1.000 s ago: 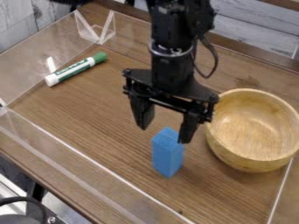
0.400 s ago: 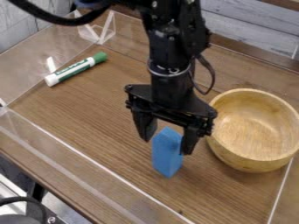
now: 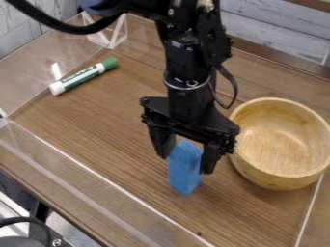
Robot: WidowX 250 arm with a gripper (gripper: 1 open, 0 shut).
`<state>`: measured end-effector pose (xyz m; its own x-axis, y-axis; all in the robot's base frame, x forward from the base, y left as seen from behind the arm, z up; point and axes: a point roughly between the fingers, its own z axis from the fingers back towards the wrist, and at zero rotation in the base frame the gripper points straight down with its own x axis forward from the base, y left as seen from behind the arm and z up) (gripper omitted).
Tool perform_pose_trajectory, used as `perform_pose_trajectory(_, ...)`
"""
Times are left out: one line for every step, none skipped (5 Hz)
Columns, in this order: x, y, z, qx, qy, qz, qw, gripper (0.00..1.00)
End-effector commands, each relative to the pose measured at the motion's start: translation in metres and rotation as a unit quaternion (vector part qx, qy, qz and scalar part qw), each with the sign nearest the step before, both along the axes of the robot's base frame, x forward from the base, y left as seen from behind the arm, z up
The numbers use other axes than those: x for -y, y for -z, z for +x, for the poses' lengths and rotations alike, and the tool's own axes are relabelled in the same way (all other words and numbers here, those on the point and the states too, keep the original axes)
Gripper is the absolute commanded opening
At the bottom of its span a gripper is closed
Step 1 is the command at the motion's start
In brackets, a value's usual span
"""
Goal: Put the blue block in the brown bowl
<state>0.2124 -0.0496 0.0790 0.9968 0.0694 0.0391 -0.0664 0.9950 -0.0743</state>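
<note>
The blue block point(image 3: 187, 174) stands upright on the wooden table, left of the brown bowl point(image 3: 277, 143). My gripper point(image 3: 188, 154) points straight down over the block, open wide. Its black fingers point(image 3: 161, 145) straddle the top of the block, one on each side, with a gap to the block's faces. The lower part of the block shows below the fingertips. The bowl is round, light wood, with nothing inside it, and sits just right of the gripper.
A white marker with a green cap point(image 3: 83, 74) lies at the back left. A clear plastic wall point(image 3: 77, 164) runs around the table's edges. A clear stand point(image 3: 106, 31) sits at the back.
The gripper has come down a little, from just above the block to around its top. Its jaws stayed open. Block and bowl have not moved.
</note>
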Motion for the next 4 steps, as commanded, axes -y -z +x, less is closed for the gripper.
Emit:
perform_pose_trajectory(-0.0012,-0.0037,0.0049,0.012,-0.001,-0.005,0.9999,1.00)
perform_pose_trajectory(-0.0020,-0.0030,0.0053,0.013,0.002,-0.006,0.9999,1.00)
perform_pose_trajectory(-0.0025,-0.0026,0.0055,0.013,0.004,-0.007,0.9999,1.00)
perform_pose_trajectory(-0.0030,-0.0026,0.0057,0.013,0.007,-0.008,0.9999,1.00)
